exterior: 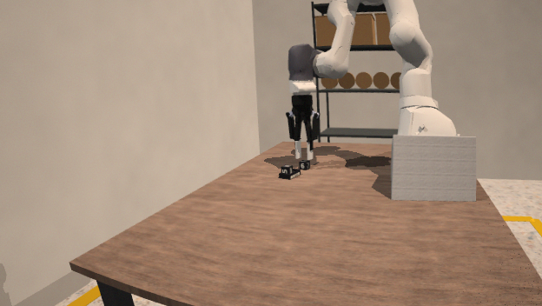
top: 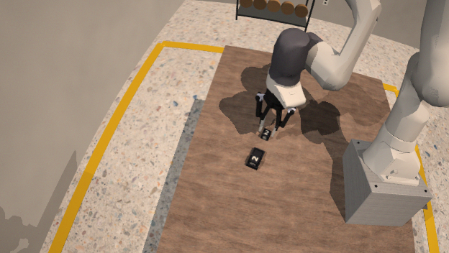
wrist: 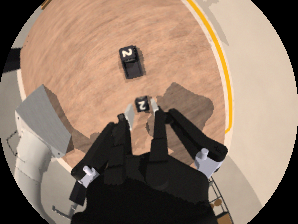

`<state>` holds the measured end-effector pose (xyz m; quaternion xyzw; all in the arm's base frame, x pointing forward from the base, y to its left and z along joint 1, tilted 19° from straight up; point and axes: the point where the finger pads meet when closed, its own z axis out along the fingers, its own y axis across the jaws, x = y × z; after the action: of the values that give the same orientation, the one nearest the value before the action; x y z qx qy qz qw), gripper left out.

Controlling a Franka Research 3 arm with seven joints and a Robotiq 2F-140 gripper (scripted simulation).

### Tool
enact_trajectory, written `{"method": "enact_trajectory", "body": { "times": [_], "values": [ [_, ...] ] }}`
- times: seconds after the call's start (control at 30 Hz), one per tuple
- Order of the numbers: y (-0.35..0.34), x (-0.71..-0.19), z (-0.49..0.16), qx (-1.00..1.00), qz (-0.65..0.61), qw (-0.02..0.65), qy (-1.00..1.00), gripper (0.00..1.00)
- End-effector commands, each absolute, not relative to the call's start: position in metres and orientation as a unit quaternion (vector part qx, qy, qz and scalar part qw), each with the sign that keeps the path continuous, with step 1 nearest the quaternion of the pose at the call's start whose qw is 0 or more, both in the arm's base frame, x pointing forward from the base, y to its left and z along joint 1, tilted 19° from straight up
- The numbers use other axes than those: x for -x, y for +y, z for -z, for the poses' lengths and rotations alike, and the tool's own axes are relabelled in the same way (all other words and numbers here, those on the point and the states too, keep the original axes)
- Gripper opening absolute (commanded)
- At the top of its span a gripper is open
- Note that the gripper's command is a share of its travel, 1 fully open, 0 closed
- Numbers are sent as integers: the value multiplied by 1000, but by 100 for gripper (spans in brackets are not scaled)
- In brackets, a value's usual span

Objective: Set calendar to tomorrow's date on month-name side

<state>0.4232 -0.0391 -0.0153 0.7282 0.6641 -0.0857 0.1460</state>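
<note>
A small black calendar tray [top: 252,166] [exterior: 296,174] [wrist: 133,70] lies flat on the wooden table. One black cube [top: 256,157] [exterior: 286,170] [wrist: 127,52] stands in its near half, with a white "2" on top. The other half of the tray is empty. A second black cube [top: 265,134] [exterior: 304,164] [wrist: 141,103] stands on the table just beyond the tray, also with a "2" on top. My gripper [top: 268,131] [exterior: 304,155] [wrist: 142,106] points straight down over this loose cube. Its fingers are partly open, about a cube's width apart. Their tips hang just above the cube and hold nothing.
The arm's grey base block [top: 381,190] [exterior: 432,167] stands on the table to the right. A shelf rack with cardboard rolls [top: 275,6] [exterior: 364,80] stands behind the table. The table's left edge [top: 187,158] is some way from the tray.
</note>
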Motion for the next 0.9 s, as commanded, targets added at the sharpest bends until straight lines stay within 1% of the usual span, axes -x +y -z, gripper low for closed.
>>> {"method": "enact_trajectory", "body": {
  "times": [0.0, 0.53, 0.87],
  "values": [
    [-37, -424, 16, -728, 85, 146, 665, 28],
    [-39, -424, 20, -728, 85, 146, 665, 28],
    [-44, -425, 35, -728, 85, 146, 665, 28]
  ]
}}
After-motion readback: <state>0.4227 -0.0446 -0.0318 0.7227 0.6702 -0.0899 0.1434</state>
